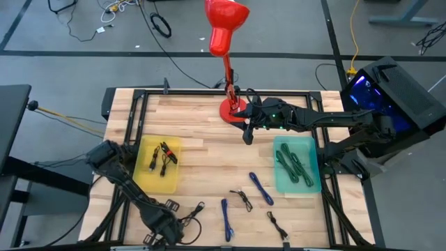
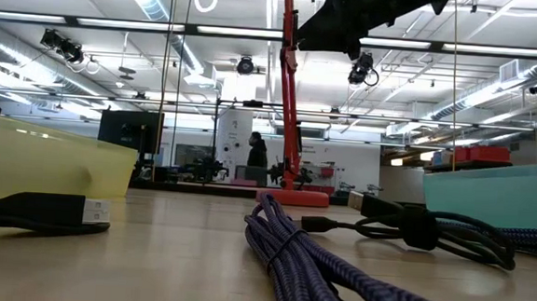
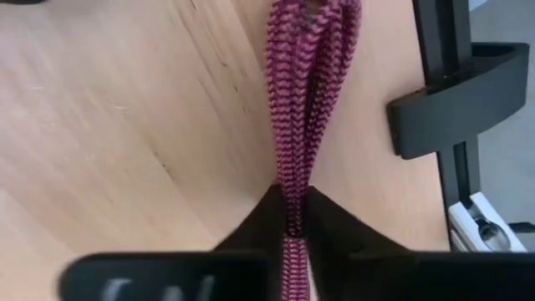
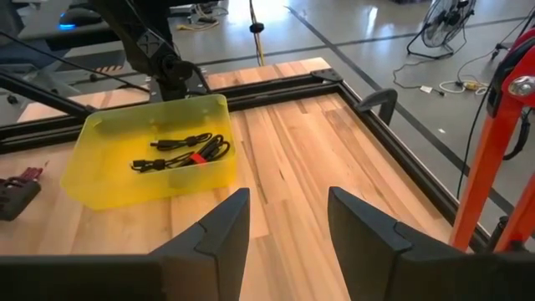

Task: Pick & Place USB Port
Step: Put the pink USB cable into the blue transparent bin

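Observation:
My left gripper [image 3: 292,209] is at the table's near edge [image 1: 174,224], shut on a magenta braided cable bundle [image 3: 305,92] that looks dark in the high view [image 1: 194,210]. My right gripper [image 4: 288,230] is open and empty, high above the table's middle near the red lamp's base [image 1: 247,132]; it also shows at the top of the low view [image 2: 351,25]. A yellow tray [image 1: 159,183] holds black cables [image 1: 162,157]. A teal tray [image 1: 311,183] holds green cables [image 1: 293,164]. My left gripper pinches the magenta cable bundle between its two fingers at one end of the bundle [image 3: 292,196]. Several braided strands run side by side, straight out from the fingers and along their line. I cannot tell whether the rest of the bundle lies on the wood or hangs just above it.
Two blue braided cables [image 1: 261,188] [image 1: 226,219] and three black cables [image 1: 242,200] [image 1: 279,224] lie loose on the near half of the table. A red lamp [image 1: 226,70] stands at the far middle. A black frame rail [image 3: 456,92] runs close beside my left gripper.

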Controlling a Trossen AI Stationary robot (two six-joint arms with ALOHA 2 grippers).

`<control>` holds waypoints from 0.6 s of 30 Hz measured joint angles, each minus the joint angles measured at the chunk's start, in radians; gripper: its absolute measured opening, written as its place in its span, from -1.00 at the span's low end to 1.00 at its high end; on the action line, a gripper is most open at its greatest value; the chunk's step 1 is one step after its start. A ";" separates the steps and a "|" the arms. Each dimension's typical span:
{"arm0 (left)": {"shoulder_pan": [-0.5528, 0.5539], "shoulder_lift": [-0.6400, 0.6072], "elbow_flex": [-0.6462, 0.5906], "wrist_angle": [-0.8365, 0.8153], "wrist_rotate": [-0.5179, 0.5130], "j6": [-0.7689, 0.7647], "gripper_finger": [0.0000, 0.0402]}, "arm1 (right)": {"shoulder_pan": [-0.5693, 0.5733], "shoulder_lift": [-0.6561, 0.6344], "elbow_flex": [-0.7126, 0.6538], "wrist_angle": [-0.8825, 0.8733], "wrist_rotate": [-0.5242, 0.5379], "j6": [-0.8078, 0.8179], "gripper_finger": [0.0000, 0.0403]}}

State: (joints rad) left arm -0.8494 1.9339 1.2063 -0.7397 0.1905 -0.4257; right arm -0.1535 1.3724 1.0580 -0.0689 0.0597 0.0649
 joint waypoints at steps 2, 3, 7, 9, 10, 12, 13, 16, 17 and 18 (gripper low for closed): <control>0.017 0.001 0.000 0.000 0.007 0.000 -0.91 | 0.000 0.000 0.000 0.001 0.001 -0.004 -0.18; 0.026 0.002 -0.001 0.000 0.006 0.000 -0.91 | 0.000 0.000 0.000 0.001 0.001 -0.006 -0.18; 0.079 -0.004 0.001 0.003 -0.011 0.002 -0.91 | 0.000 0.000 0.000 0.003 0.003 -0.022 -0.18; 0.109 -0.014 0.006 0.007 -0.047 0.006 -0.91 | 0.000 0.000 0.000 0.000 0.003 -0.024 -0.18; 0.125 -0.017 0.012 0.010 -0.080 0.013 -0.91 | 0.000 0.000 0.000 -0.003 0.003 -0.025 -0.18; 0.153 -0.028 0.030 0.013 -0.142 0.022 -0.91 | 0.000 0.000 0.000 -0.014 0.003 -0.032 -0.18; 0.166 -0.043 0.041 0.012 -0.165 0.027 -0.91 | 0.000 0.000 0.000 -0.020 0.003 -0.038 -0.18; 0.200 -0.090 0.082 0.028 -0.193 0.039 -0.92 | 0.000 0.000 0.000 -0.054 0.004 -0.057 -0.18; 0.207 -0.104 0.089 0.025 -0.195 0.041 -0.92 | 0.000 0.000 0.000 -0.067 0.004 -0.064 -0.18; 0.214 -0.116 0.097 0.021 -0.197 0.044 -0.92 | -0.001 0.000 0.000 -0.082 0.004 -0.071 -0.18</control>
State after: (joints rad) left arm -0.6355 1.8182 1.3037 -0.7192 -0.0069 -0.3816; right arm -0.1545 1.3724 1.0580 -0.1506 0.0636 -0.0065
